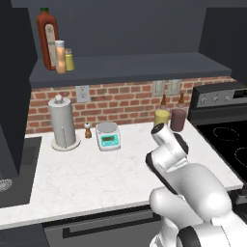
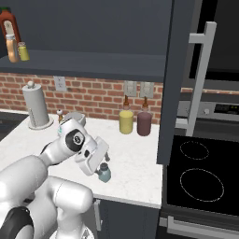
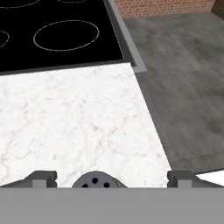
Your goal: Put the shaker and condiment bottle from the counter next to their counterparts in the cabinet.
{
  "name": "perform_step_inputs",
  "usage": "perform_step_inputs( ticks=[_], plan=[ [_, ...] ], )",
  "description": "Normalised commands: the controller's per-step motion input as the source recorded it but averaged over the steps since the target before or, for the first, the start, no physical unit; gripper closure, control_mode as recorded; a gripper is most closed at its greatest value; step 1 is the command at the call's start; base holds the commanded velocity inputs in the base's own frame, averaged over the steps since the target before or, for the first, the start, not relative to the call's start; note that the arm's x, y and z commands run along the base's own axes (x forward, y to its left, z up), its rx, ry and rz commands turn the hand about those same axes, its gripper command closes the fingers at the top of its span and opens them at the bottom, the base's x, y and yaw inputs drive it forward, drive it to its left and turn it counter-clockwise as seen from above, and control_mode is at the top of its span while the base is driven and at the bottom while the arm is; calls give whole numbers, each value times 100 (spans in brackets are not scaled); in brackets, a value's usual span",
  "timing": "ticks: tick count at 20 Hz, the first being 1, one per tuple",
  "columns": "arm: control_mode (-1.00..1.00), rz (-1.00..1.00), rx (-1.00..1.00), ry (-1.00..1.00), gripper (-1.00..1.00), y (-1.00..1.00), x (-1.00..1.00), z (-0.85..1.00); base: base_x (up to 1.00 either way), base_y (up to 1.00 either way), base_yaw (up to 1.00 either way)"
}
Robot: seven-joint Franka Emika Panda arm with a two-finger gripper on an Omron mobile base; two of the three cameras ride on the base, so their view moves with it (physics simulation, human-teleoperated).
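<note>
The shaker (image 2: pixel 104 174), a pale teal jar with a dark cap, stands on the white marble counter (image 2: pixel 135 158) near its front edge. My gripper (image 2: pixel 102 163) hangs just above it, open. In the hand view the shaker's dark cap (image 3: pixel 95 180) sits between the two fingertips (image 3: pixel 43 178), which stand wide apart. The peach-orange condiment bottle (image 1: pixel 60 57) stands on the cabinet shelf (image 1: pixel 135 62), between the tall red bottle (image 1: pixel 47 38) and the small yellow shaker (image 1: pixel 69 60).
A paper towel holder (image 1: pixel 62 123), pepper mill (image 1: pixel 87 130), kitchen scale (image 1: pixel 108 136), and yellow (image 1: pixel 161 117) and maroon (image 1: pixel 178 119) jars line the brick wall. The black cooktop (image 2: pixel 200 177) adjoins on the right. A dark door panel with a long handle (image 2: pixel 200 79) hangs above the counter's right end.
</note>
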Motion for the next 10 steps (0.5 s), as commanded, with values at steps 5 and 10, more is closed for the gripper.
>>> perform_step_inputs(
  ticks=[5, 10],
  plan=[
    [-100, 0, 0, 0, -100, 0, 2, -27, 0, 0, 0],
    [-100, 0, 0, 0, -100, 0, 21, -19, 0, 0, 0]
  ],
)
